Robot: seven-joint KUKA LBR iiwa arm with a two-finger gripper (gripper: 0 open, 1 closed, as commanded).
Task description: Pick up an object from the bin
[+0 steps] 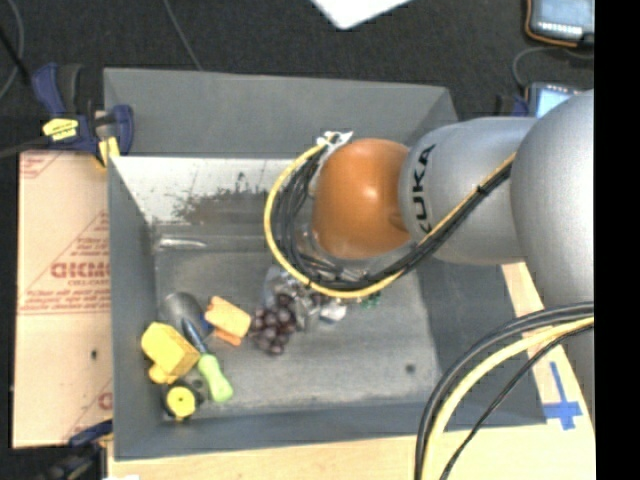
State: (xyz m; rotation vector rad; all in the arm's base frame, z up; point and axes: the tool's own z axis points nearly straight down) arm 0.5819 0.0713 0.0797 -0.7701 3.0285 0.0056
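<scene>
My gripper (316, 306) hangs low in the middle of the bin, mostly hidden under the arm's orange cover. Just below and left of it, touching or nearly touching it, lies a dark purple bunch of toy grapes (272, 329). Whether the grapes are in its grasp cannot be made out. A yellow-orange block (228, 320) rests a little further left of the grapes.
A small heap fills the bin's front left corner: a yellow toy (167, 352), a green piece (216, 379), a small yellow wheel (180, 402) and a grey rounded thing (181, 308). The arm covers the bin's middle and part of its right side.
</scene>
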